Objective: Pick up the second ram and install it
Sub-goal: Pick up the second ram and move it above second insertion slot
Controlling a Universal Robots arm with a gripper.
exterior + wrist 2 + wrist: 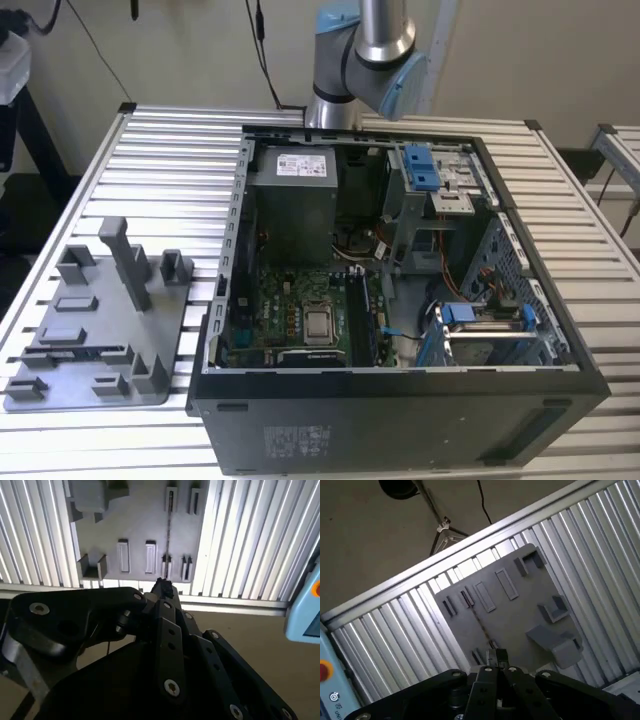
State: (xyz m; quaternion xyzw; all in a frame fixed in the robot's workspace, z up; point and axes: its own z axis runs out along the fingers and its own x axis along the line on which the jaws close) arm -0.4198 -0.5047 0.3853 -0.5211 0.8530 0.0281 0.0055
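Observation:
The second ram (168, 530) is a thin dark stick standing on edge in the slots of the grey fixture plate (135, 525). It shows in both wrist views, and in the first wrist view the ram (479, 619) runs across the plate (520, 615). My gripper (162, 586) hangs high above the plate, well apart from the ram, its black fingertips (496, 655) pressed together with nothing between them. In the exterior view the plate (100, 340) lies on the slatted table at the exterior view's left, beside the open computer case (400, 260).
Inside the case lie the motherboard (300, 320) with its processor socket, the memory slots (365, 315), a power supply (300, 200) and blue drive brackets (420, 165). The arm's base (360, 60) stands behind the case. Upright blocks (125, 255) rise from the plate. The table edge (395, 580) borders bare floor.

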